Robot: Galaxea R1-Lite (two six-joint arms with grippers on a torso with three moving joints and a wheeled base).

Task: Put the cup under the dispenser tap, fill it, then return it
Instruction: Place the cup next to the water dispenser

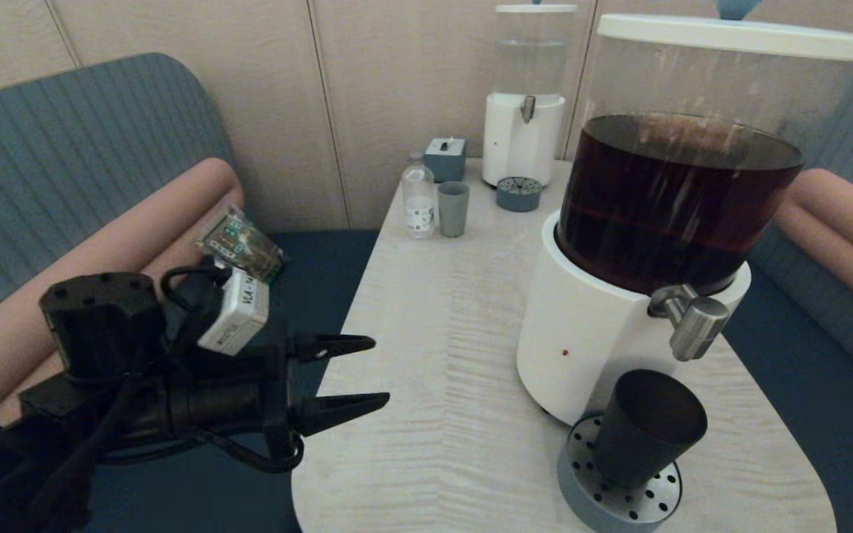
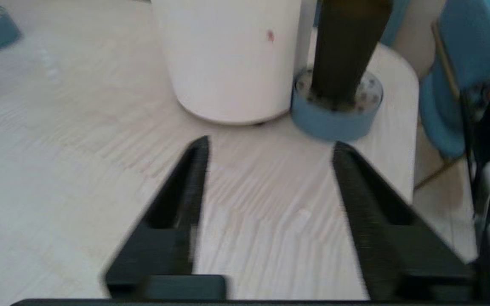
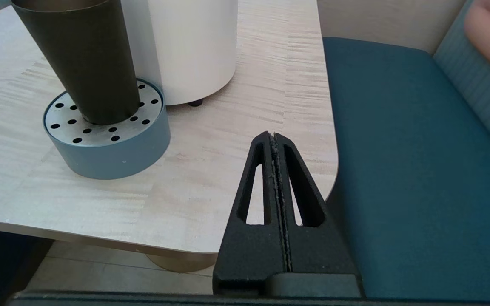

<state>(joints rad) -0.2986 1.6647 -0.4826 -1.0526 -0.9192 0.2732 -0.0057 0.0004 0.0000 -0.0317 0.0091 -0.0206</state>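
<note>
1. We see a pale wood-grain table (image 1: 456,355) between blue bench seats, with two drink dispensers standing on it.
2. The large dispenser (image 1: 604,326) stands on the near right of the table, on a white base, its clear tank holding dark brown liquid.
3. The dispenser tap (image 1: 693,322), a short brushed-steel spigot, sticks out from the base on the near right side.
4. The cup (image 1: 645,429), a black tapered tumbler, stands upright on a round blue-grey drip tray (image 1: 582,481) with a perforated metal top, directly below the tap.
5. The left gripper (image 1: 378,372) hovers level at the near left edge of the table, pointing right toward the dispenser and well apart from the cup. Its jaws stand partly open and hold nothing; the wrist view shows bare tabletop between the two fingers (image 2: 185,187).
6. The right gripper (image 3: 274,137) sits low beside the near right corner of the table, jaws pressed together and empty.
7. At the far end stand a smaller dispenser (image 1: 526,96) with clear liquid, a grey-blue cup (image 1: 453,209), a small clear bottle (image 1: 418,198) and a small blue box (image 1: 446,158).
</note>
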